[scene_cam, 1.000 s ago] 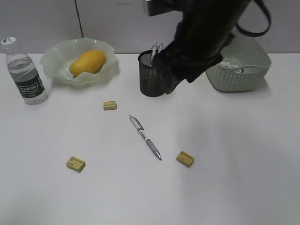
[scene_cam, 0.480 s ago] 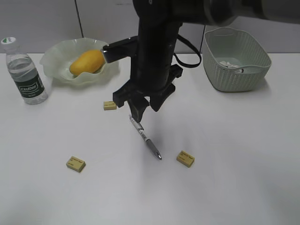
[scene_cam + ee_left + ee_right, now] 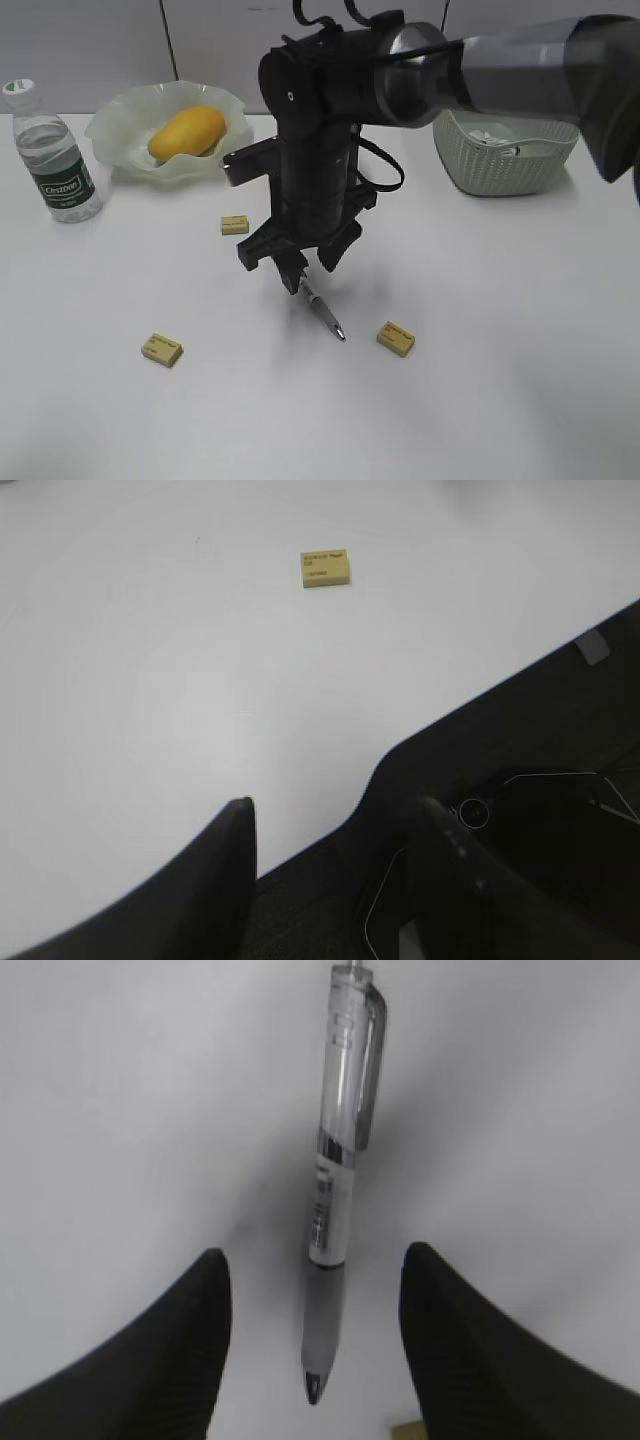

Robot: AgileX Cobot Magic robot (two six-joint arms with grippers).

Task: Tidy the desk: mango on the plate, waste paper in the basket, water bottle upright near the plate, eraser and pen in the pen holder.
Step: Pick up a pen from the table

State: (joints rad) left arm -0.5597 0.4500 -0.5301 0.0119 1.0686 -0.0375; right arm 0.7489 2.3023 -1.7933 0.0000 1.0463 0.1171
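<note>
My right gripper (image 3: pixel 298 276) is open and low over the desk (image 3: pixel 500 330), its fingers (image 3: pixel 315 1270) either side of the grey-and-clear pen (image 3: pixel 335 1190), not closed on it. The pen's tip end (image 3: pixel 326 318) sticks out in front. The mango (image 3: pixel 186 132) lies in the wavy-rimmed plate (image 3: pixel 120 115). The water bottle (image 3: pixel 55 160) stands upright left of the plate. White paper (image 3: pixel 490 137) lies in the basket (image 3: pixel 510 160). Three yellow erasers (image 3: pixel 234 225) (image 3: pixel 161 349) (image 3: pixel 396 338) lie loose. The arm hides the pen holder. My left gripper (image 3: pixel 340 820) is open and empty.
The left wrist view shows one eraser (image 3: pixel 326 568) on the white desk and the desk's front edge (image 3: pixel 400 745) under the fingers, with dark floor beyond. The right arm's body (image 3: pixel 320 140) stands over the desk's middle.
My right arm swung from the pen holder toward the front left and came down over the pen. Its open fingers now straddle the pen's upper half. Nothing else moved.
</note>
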